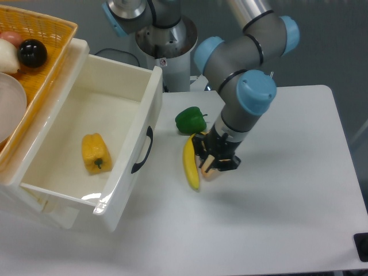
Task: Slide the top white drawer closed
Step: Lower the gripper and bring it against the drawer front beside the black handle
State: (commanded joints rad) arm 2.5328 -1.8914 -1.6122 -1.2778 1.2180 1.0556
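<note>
On the white table (287, 218), banana (190, 164), green pepper (190, 120), open top white drawer (123, 98).

We see a white counter (299, 218) carrying a banana (190, 163) near its middle, lying lengthwise toward the front edge. Just behind the banana's far tip sits a green pepper (190, 120), closer to the back edge. Touching the banana's right side we make out a piece of bread (207, 172), mostly hidden, while the counter's left part is taken up by a white drawer unit (123, 190).
</note>
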